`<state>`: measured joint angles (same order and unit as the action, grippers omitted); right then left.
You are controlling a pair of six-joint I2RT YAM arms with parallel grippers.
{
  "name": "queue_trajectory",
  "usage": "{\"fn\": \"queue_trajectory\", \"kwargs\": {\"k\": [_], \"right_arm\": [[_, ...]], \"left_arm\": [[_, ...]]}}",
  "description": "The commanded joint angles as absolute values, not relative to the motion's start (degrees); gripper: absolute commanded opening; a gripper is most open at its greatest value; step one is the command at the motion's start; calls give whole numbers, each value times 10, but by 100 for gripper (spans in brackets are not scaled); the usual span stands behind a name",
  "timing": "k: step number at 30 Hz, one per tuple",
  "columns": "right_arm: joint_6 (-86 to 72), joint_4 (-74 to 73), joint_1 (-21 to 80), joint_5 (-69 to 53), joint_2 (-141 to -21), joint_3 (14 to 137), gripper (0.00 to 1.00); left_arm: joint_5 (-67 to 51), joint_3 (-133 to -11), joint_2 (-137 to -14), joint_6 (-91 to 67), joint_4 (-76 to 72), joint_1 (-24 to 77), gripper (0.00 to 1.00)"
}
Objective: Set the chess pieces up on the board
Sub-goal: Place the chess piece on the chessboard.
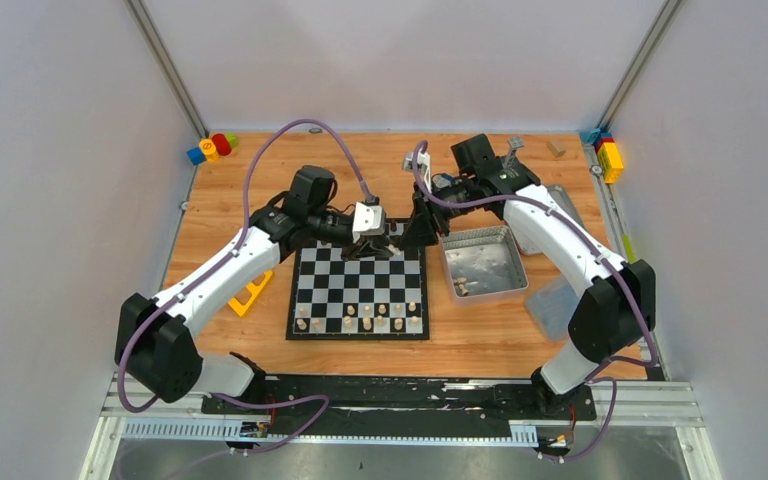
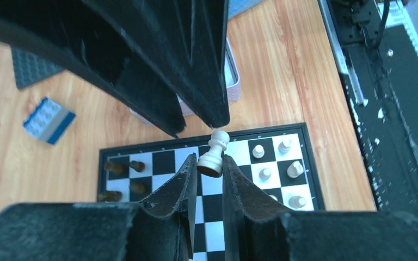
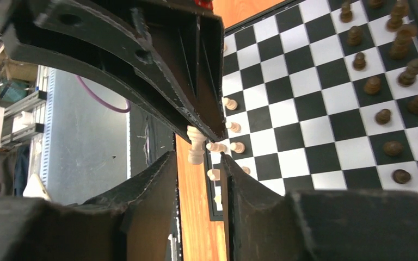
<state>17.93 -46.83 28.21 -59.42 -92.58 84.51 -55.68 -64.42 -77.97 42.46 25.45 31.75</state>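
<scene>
A small pale cream pawn (image 2: pixel 213 155), with a round head over a flared base, hangs above the far edge of the board (image 1: pixel 355 275). It is tilted, and its long axis runs from one gripper to the other: base toward the left gripper (image 2: pixel 208 162), head toward the right gripper (image 3: pixel 198 159). The left gripper pinches the base between its fingertips. The right gripper's jaws stand slightly spread, their tips just beside the head. Other pale pieces (image 1: pixel 367 323) stand on the board's near rows, and dark pieces (image 3: pixel 372 85) on its far rows.
</scene>
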Motion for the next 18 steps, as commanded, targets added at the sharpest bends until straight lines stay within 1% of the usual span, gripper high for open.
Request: {"fn": "queue_trajectory", "kwargs": {"k": [1,6,13,18], "right_arm": [[152,-445,265,-585,-915,888,39],[121,-440,242,-592,-929,922,45],[64,-395,223,-603,-942,916,48],[34,-363,223,-601,-946,901,48]], "left_arm": [[-527,-631,-770,270,164,320,0],[-507,-633,-787,206,124,313,0],[-520,-603,-806,-34,-63,276,0],[-525,-574,-812,-164,-170,273,0]]}}
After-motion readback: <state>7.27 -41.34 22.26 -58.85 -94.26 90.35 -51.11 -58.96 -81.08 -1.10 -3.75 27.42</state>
